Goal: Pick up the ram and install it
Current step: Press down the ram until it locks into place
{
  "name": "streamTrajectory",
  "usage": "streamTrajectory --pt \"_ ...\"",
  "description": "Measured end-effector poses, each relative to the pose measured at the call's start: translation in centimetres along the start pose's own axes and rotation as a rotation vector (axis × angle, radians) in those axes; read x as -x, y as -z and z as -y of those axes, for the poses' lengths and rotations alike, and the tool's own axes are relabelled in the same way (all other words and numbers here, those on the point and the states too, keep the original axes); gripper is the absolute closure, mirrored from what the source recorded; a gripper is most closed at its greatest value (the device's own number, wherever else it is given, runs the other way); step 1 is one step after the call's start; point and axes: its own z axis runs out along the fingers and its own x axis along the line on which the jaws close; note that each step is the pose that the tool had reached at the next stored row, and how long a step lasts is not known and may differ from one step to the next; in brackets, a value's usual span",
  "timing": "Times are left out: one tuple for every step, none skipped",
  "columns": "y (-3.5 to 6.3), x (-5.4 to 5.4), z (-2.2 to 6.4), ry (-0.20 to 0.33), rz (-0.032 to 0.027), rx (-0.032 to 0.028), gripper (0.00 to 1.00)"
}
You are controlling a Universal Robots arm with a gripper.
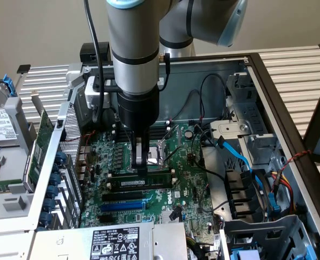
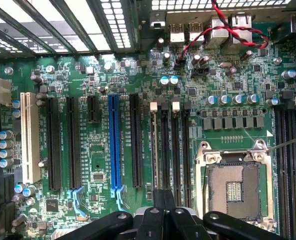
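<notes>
The ram point(image 1: 155, 182) is a thin green stick with a white label, standing on edge in the memory slot nearest the black and blue expansion slots of the motherboard point(image 1: 189, 181). In the wrist view the ram point(image 2: 154, 150) shows edge-on as a pale line in that slot. My gripper point(image 1: 142, 167) hangs straight down over the stick's middle, fingers shut, tips at or just above its top edge. From the wrist camera the shut gripper point(image 2: 163, 197) sits over the ram's near end; the stick passes under one finger, not between them.
The open CPU socket point(image 2: 235, 190) lies beside the memory slots. An upright green expansion card point(image 1: 40, 146) stands at the case's side on the exterior view's left. Blue cables point(image 1: 238, 157) and drive bays crowd the exterior view's right. A power supply point(image 1: 116, 244) sits at the front.
</notes>
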Motion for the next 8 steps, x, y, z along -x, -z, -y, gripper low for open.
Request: streamTrajectory --pt "-0.03 0.0 0.0 0.0 -0.0003 -0.0001 0.89" --pt "-0.05 0.0 0.0 0.0 -0.0009 -0.0001 0.89" --pt "-0.09 0.0 0.0 0.0 -0.0013 -0.0001 0.89" --pt "-0.13 0.0 -0.01 0.0 -0.0015 -0.0002 0.89" --pt "-0.17 -0.01 -0.01 0.0 -0.0016 -0.0003 0.89" --pt "-0.2 -0.01 -0.01 0.0 -0.0016 -0.0003 0.89" --pt "-0.24 -0.01 -0.01 0.0 -0.0016 -0.0004 0.89" --pt "-0.26 -0.01 -0.02 0.0 -0.0018 -0.0003 0.89"
